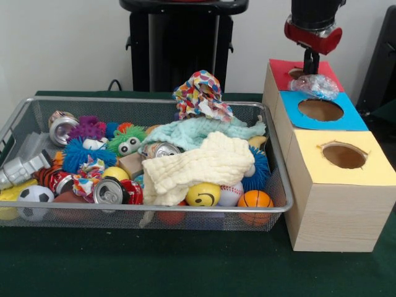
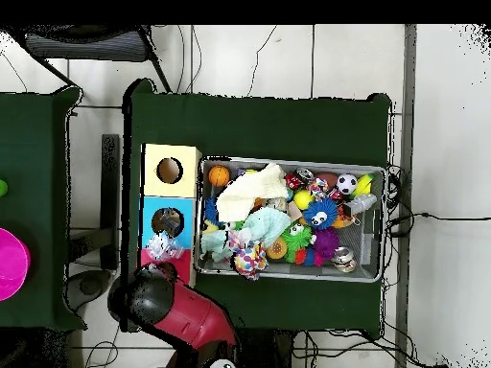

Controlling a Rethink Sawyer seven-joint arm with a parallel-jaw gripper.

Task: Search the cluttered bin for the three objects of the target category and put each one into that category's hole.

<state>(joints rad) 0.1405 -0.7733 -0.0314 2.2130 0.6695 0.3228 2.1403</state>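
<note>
My gripper (image 1: 312, 69) hangs at the top right and is shut and empty, just by a see-through crinkly plastic bottle (image 1: 316, 86). The bottle lies loose on the wooden box, at the border between the red surround and the blue-surround hole (image 1: 320, 110). In the overhead view the bottle (image 2: 163, 248) sits just below the blue hole (image 2: 168, 222), with the arm (image 2: 144, 298) beside it. The wire mesh bin (image 1: 154, 100) is full of clutter. No other plastic bottle shows clearly in it; a greyish see-through shape (image 1: 30, 147) at its left end is too unclear to name.
The box also has a red-surround hole (image 1: 297, 72) and a yellow-surround hole (image 1: 344, 156). The bin holds a cream cloth (image 1: 201, 166), a mint cloth (image 1: 198, 131), a patterned cloth (image 1: 199, 94), metal cans (image 1: 109, 191), balls and fuzzy toys. A pink dish (image 2: 10, 264) lies on a side table.
</note>
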